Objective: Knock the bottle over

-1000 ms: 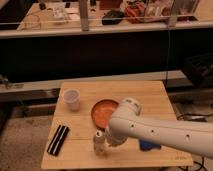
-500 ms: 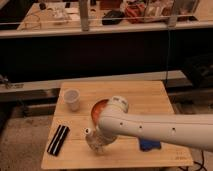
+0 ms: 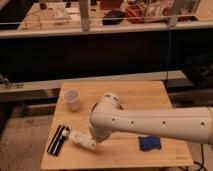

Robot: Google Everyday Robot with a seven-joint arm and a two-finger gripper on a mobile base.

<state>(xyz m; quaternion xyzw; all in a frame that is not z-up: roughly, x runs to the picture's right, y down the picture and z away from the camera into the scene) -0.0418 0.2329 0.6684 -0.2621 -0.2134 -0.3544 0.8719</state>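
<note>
Gripper hidden under arm (image 3: 150,122), beside bottle (image 3: 82,140) | bottle lying on table (image 3: 145,95)

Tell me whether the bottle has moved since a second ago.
Yes. The bottle, upright before, now lies on its side, closer to the black object; the gripper is just beside it.

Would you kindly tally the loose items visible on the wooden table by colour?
White or pale: 2, the cup and the bottle lying on its side
Black: 1, a flat object
Blue: 1, a small object
Total: 4
The gripper is at the bottle.
</note>
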